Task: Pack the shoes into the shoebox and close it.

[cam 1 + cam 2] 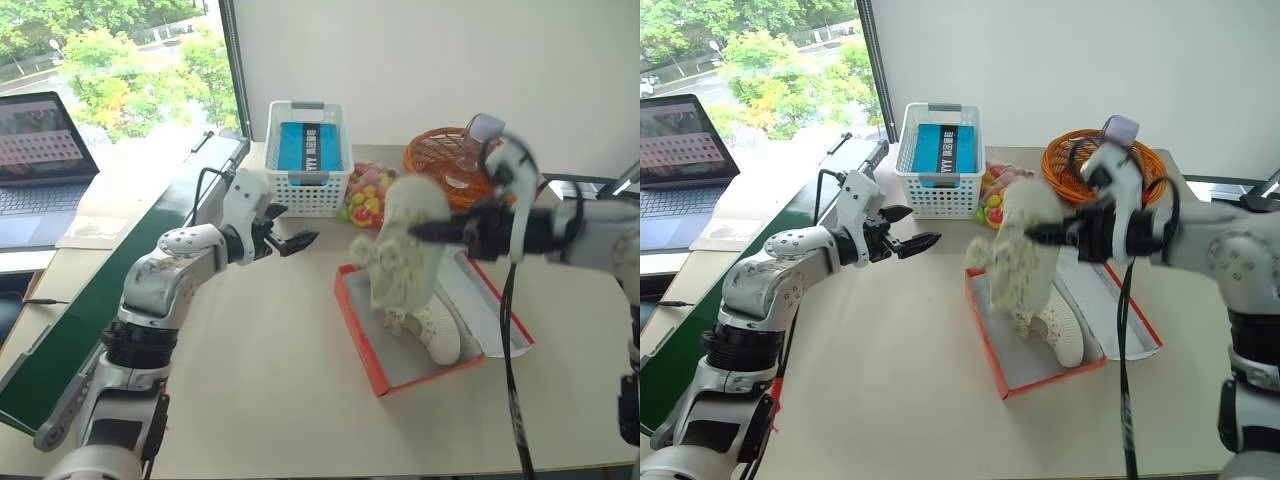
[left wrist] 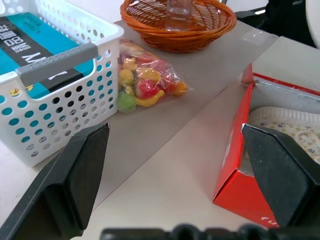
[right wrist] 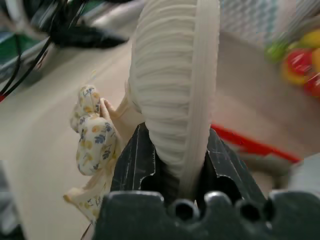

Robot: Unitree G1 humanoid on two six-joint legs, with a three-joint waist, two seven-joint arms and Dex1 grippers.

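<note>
The red shoebox (image 1: 358,330) lies open at the middle of the table, its lid (image 1: 495,305) folded out to the right. One cream shoe (image 1: 437,328) rests inside it, also seen past the box wall (image 2: 234,165) as a pale shoe (image 2: 292,125). My right gripper (image 1: 425,232) is shut on the other shoe (image 1: 403,245), which hangs tilted above the box. The right wrist view shows this shoe's ribbed sole (image 3: 170,85) clamped between the fingers (image 3: 132,162). My left gripper (image 1: 290,228) stands open with nothing in it, above the table to the left of the box.
A white lattice basket (image 1: 308,185) holding a blue box stands at the back. Beside it lie a bag of coloured toy fruit (image 1: 366,195) and an orange wicker basket (image 1: 445,160). A laptop (image 1: 40,150) and a green strip (image 1: 60,340) border the table's left side.
</note>
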